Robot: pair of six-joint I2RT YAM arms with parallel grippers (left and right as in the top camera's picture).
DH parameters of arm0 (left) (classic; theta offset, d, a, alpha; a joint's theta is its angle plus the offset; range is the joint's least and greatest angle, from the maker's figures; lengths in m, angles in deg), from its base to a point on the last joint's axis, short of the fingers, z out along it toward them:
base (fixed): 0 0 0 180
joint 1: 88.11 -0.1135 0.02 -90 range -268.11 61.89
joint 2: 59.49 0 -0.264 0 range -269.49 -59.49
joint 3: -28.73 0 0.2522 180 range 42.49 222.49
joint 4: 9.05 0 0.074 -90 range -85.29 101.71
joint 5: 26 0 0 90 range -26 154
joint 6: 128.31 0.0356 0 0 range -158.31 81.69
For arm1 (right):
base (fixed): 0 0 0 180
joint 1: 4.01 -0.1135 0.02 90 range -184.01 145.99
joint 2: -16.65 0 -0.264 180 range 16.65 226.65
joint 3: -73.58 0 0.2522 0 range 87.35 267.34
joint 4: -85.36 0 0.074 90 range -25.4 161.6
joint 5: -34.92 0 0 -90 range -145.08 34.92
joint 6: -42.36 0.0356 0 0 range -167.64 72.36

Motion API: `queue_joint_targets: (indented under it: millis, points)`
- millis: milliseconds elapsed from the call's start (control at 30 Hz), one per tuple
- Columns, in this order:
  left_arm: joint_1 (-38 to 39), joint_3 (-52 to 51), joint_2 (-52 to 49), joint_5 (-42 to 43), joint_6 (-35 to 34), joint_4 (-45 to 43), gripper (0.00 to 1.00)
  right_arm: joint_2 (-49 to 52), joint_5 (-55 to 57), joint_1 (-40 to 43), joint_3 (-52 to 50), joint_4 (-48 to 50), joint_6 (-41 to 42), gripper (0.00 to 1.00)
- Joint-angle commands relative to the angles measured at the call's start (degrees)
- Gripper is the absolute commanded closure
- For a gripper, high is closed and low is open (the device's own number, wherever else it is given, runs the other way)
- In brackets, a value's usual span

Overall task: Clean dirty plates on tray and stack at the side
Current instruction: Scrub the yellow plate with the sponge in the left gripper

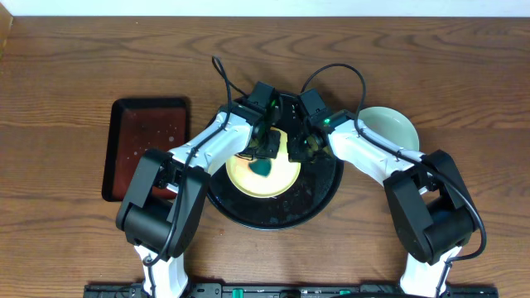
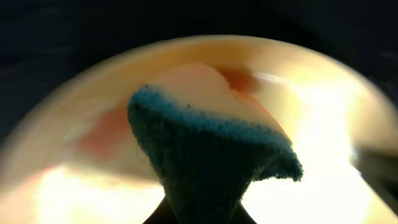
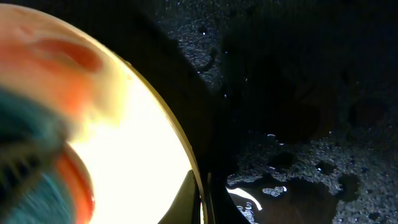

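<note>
On the round, glossy black tray (image 1: 319, 199), wet: yellow plate (image 1: 277, 184) smeared with red sauce (image 2: 99, 134). Pinched tight in the left gripper (image 1: 263, 153): sponge wedge (image 2: 205, 155), rough teal pad on soft foam, pressed to the plate. Right gripper (image 1: 300, 151) clamped on its rim at 3 o'clock. Off the tray at 2 o'clock, pale mint plate (image 1: 389, 128).

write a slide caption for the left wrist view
Left wrist view: blue-green sponge meets the yellow plate, red sauce smears not yet wiped off.
</note>
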Motion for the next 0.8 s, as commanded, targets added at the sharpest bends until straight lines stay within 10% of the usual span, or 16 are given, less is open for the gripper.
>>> queue_joint_targets:
  millis: [0, 167, 500, 767]
  points:
    - [-1.6, -0.5, -1.0, -22.0, -15.0, 3.0, 0.93, 0.7, 1.7, 0.1, 0.1, 0.0, 0.4, 0.99]
    - [-1.8, -0.5, -1.0, -17.6, -14.1, 7.4, 0.93, 0.7, 1.7, 0.1, 0.1, 0.0, 0.4, 0.99]
    - [-1.3, -0.5, -1.0, 17.3, 8.0, 11.4, 0.92, 0.7, 1.7, 0.1, 0.1, 0.0, 0.4, 0.99]
    - [-1.4, -0.5, -1.0, 16.8, 8.1, 2.9, 0.92, 0.7, 1.6, 0.1, 0.1, -0.2, 0.4, 0.99]
